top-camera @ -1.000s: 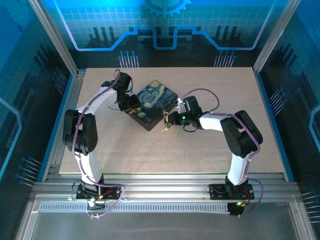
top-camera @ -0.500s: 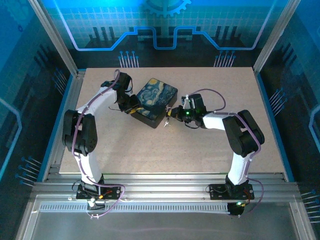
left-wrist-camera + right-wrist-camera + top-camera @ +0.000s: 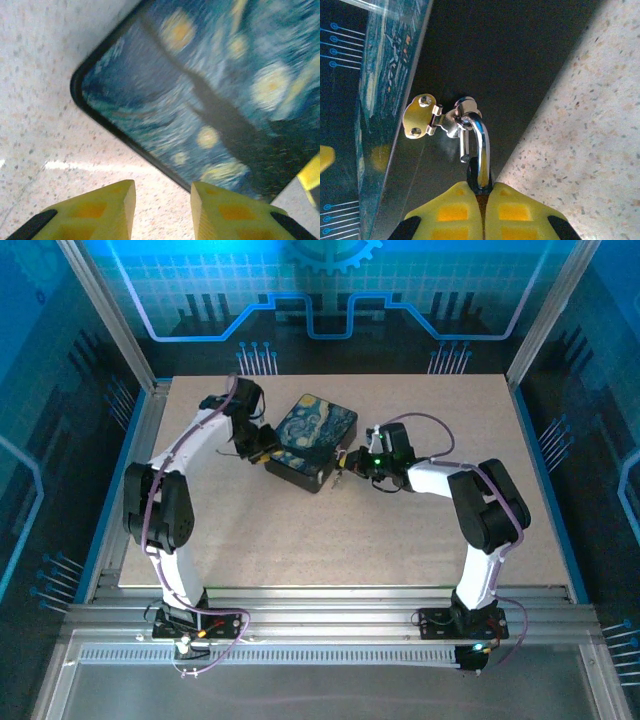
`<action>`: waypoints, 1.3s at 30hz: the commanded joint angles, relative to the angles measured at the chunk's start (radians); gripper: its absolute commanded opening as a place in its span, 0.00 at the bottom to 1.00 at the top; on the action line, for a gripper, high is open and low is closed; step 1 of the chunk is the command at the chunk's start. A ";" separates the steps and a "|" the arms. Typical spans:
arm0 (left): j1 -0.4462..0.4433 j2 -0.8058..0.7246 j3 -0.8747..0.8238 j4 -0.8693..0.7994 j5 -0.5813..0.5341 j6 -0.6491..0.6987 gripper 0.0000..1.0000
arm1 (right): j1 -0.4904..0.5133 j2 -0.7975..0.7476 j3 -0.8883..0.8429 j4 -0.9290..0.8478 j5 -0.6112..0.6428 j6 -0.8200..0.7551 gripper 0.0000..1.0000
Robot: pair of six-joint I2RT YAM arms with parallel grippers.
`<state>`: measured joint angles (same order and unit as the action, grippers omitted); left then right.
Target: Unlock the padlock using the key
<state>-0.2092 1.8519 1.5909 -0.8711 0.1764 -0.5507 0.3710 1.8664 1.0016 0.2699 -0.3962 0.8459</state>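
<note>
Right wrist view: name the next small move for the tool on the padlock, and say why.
Likely keep the right tool shut on the padlock and turn it slightly so the shackle threads out of the hasp. The shackle's short leg looks free of the lock body, yet its bend is hooked through the hasp's loop on the box.

The padlock's shackle is made of polished, bright metal. The box [image 3: 210, 100] lid is glossily printed, the table [image 3: 590, 125] matt and speckled.
</note>
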 commanded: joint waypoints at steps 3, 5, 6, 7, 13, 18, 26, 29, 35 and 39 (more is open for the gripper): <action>-0.010 0.015 0.151 0.025 -0.084 0.006 0.35 | -0.029 0.013 0.020 0.197 -0.017 0.073 0.04; -0.020 0.052 0.155 0.099 -0.105 0.014 0.35 | -0.029 0.034 0.016 0.265 -0.024 0.108 0.04; -0.030 0.070 0.158 0.126 -0.123 0.023 0.35 | -0.029 0.044 0.014 0.282 -0.024 0.123 0.04; -0.043 0.093 0.158 0.156 -0.151 0.035 0.36 | -0.029 0.054 0.016 0.302 -0.022 0.131 0.04; -0.111 0.200 0.165 0.268 -0.269 0.092 0.36 | -0.029 0.077 0.051 0.191 0.012 0.072 0.05; -0.150 0.249 0.196 0.272 -0.372 0.143 0.36 | -0.028 0.077 0.049 0.134 0.076 0.066 0.07; -0.159 0.263 0.122 0.261 -0.375 0.129 0.35 | 0.032 0.081 -0.053 0.396 0.389 0.226 0.06; -0.159 0.265 0.105 0.250 -0.377 0.138 0.35 | 0.034 0.099 0.009 0.335 0.374 0.173 0.06; -0.151 0.265 0.071 0.241 -0.382 0.136 0.34 | 0.090 0.094 0.215 -0.182 0.474 -0.130 0.11; -0.141 0.262 0.058 0.243 -0.378 0.127 0.34 | 0.120 0.103 0.273 -0.374 0.621 -0.239 0.17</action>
<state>-0.3664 2.0876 1.7039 -0.5243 -0.1913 -0.4343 0.4595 1.9751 1.2213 0.0658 0.0795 0.7513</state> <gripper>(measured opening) 0.339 0.164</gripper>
